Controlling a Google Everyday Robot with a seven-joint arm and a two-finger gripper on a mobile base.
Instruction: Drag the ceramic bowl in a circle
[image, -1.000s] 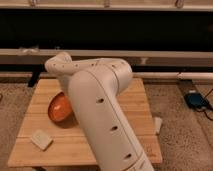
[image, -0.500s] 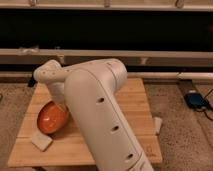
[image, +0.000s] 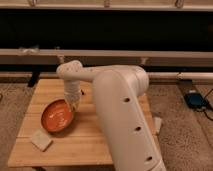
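The ceramic bowl (image: 56, 116) is orange-red and glossy with a darker rim. It sits on the left half of the wooden table (image: 90, 145), tipped a little with its inside facing me. My gripper (image: 74, 106) reaches down from the white arm (image: 120, 100) and is opening at the bowl's right rim. The arm's bulk hides the middle and right of the table.
A small pale sponge block (image: 41, 140) lies near the table's front left corner, just below the bowl. A pale object (image: 158, 124) sits at the table's right edge. A blue object (image: 195, 100) lies on the carpet to the right. A dark wall with rails runs behind.
The bowl first slid forward and left towards the sponge, then shifted back to the right with the gripper. The arm's wrist has swung to the right.
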